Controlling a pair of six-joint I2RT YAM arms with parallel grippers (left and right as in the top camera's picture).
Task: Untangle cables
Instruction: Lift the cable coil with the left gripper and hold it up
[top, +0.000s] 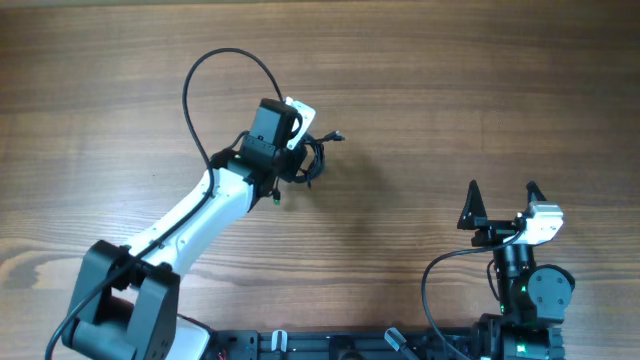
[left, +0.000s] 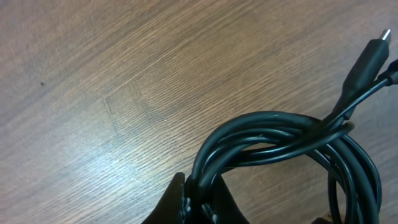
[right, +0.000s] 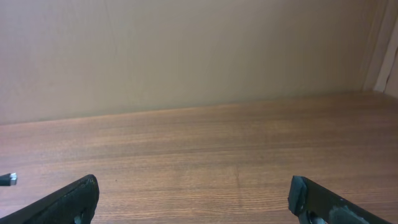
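Note:
The cables (top: 318, 158) are a small bundle of thin black cords held above the wooden table in my left gripper (top: 300, 150). In the left wrist view the looped cables (left: 280, 134) fill the lower right, with a plug end (left: 367, 59) pointing up right. My left gripper (left: 202, 196) is shut on several strands of the bundle. My right gripper (top: 503, 200) is open and empty near the front right, well away from the cables. In the right wrist view its fingers (right: 193, 196) stand wide apart over bare wood, and a small silvery plug tip (right: 9, 179) shows at the left edge.
The thicker black wire (top: 215, 75) of the left arm loops above the gripper. The left arm (top: 170, 235) runs diagonally from the front left. A pale wall (right: 186, 50) stands beyond the table's far edge in the right wrist view.

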